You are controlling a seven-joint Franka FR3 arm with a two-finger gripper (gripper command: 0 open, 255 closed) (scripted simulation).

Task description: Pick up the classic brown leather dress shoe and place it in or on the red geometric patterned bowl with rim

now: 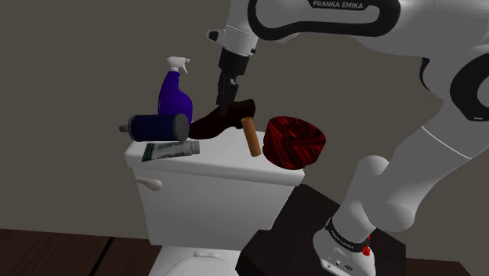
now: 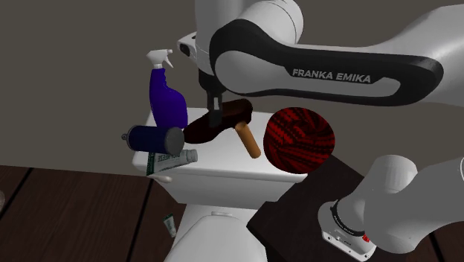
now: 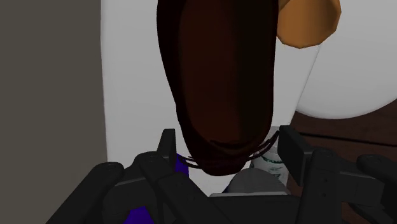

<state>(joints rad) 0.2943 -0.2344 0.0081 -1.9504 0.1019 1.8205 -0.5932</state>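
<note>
Black gripper (image 1: 228, 100) has its jaws apart, straddling the dark brown leather dress shoe (image 1: 215, 122), not clamped. Shoe sits mid-frame on the white toilet tank lid (image 1: 227, 163), left of the red patterned bowl (image 1: 295, 143).

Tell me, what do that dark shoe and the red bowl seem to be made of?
The shoe looks like smooth, dark brown leather: its surface is even, with a faint sheen and no weave, though the render leaves this open. The bowl is red with black streaked patterning and a matte finish. Painted ceramic or plastic would both fit, and I cannot tell which.
</note>
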